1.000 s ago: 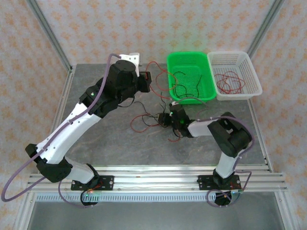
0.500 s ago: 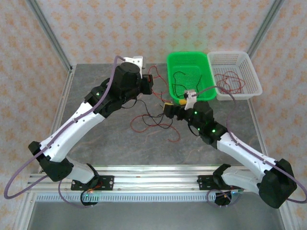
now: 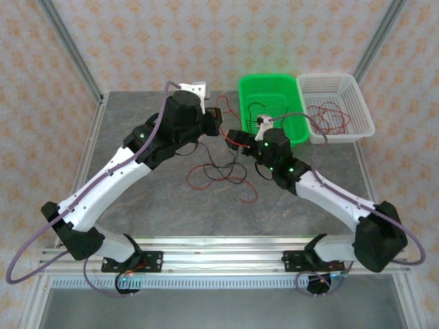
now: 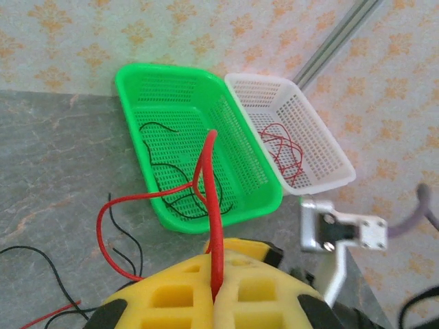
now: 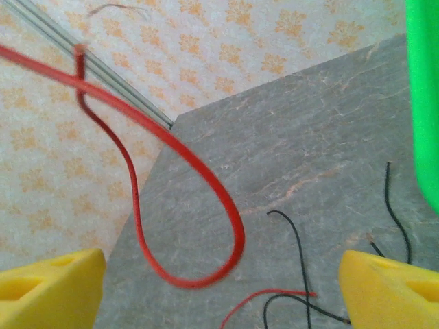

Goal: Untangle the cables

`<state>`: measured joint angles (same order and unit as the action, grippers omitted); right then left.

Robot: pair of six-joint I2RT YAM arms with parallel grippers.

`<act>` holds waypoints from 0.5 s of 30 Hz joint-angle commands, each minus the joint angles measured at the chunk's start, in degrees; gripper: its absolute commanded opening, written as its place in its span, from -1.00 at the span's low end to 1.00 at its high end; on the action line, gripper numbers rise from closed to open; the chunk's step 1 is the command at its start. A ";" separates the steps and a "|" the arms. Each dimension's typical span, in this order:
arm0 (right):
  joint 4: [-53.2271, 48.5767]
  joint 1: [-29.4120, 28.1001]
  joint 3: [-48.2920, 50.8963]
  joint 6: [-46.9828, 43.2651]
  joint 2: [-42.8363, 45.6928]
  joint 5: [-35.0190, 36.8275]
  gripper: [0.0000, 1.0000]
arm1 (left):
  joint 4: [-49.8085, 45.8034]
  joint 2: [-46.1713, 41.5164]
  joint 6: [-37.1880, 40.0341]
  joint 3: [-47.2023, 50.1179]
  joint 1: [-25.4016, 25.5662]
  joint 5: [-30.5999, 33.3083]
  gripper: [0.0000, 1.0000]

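- The table (image 3: 206, 216) carried the loose cables (image 3: 219, 173), thin red and black curls, below both grippers.
- The green basket (image 4: 171, 68) beyond the left gripper (image 4: 214, 277) held black strands, the white basket (image 4: 274, 81) red.
- The left gripper was pinched on a red cable (image 4: 209, 178).
- The right gripper (image 5: 219, 288) gaped, a red loop (image 5: 233, 219) just ahead, unheld.
- The strands seemed light, limp, snag-prone; best pinched near a free end.

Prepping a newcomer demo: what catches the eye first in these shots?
The bright green basket at the far edge of the table, black cables inside, with a white basket of red cables to its right. Then the left gripper, shut on a red cable. A loose tangle of red and black strands lies between the arms.
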<state>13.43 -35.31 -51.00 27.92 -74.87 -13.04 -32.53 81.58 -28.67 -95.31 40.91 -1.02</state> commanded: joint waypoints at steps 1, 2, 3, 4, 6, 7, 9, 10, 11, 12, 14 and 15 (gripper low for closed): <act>4.49 0.07 -3.45 3.32 -2.64 0.20 0.65 | 2.03 -2.60 -0.92 0.75 0.67 -0.48 -1.00; 4.83 0.13 -3.87 3.62 -3.35 0.57 0.59 | 1.99 -2.85 -0.95 0.85 0.67 -0.41 -1.00; 5.06 0.15 -4.17 3.84 -3.84 0.99 0.52 | 2.04 -3.06 -0.95 0.98 0.67 -0.30 -1.00; 5.25 0.15 -4.37 4.11 -4.26 1.46 0.41 | 1.96 -3.25 -0.96 1.20 0.65 -0.14 -1.00; 5.76 0.31 -4.46 4.74 -4.55 2.56 0.15 | 1.97 -3.77 -0.96 1.40 0.67 0.25 -1.00; 5.98 0.46 -4.46 5.07 -4.57 3.03 -0.02 | 1.95 -3.99 -0.96 1.36 0.62 0.45 -1.00; 5.67 0.74 -4.63 5.47 -4.38 3.78 -0.40 | 1.98 -4.36 -1.00 1.44 0.64 0.83 -1.00; 5.36 0.92 -4.71 5.40 -4.03 4.12 -0.60 | 2.01 -4.57 -0.95 1.54 0.64 1.01 -1.00; 4.79 1.10 -4.80 5.16 -3.72 4.74 -0.82 | 2.10 -4.80 -0.95 1.61 0.67 1.24 -1.00; 3.97 1.25 -4.94 4.81 -3.24 5.64 -1.00 | 2.03 -4.98 -0.87 1.77 0.67 1.54 -1.00; 1.15 1.70 -5.62 3.05 -2.07 7.77 -1.00 | 2.03 -5.40 -0.78 2.25 0.67 2.50 -1.00; -0.61 1.97 -6.25 1.81 -1.47 8.96 -1.00 | 1.95 -5.55 -0.71 2.52 0.65 3.16 -1.00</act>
<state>15.68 -34.13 -54.48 32.05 -79.05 -8.86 -31.77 77.62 -29.04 -93.82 40.91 -0.45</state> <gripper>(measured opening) 0.079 0.044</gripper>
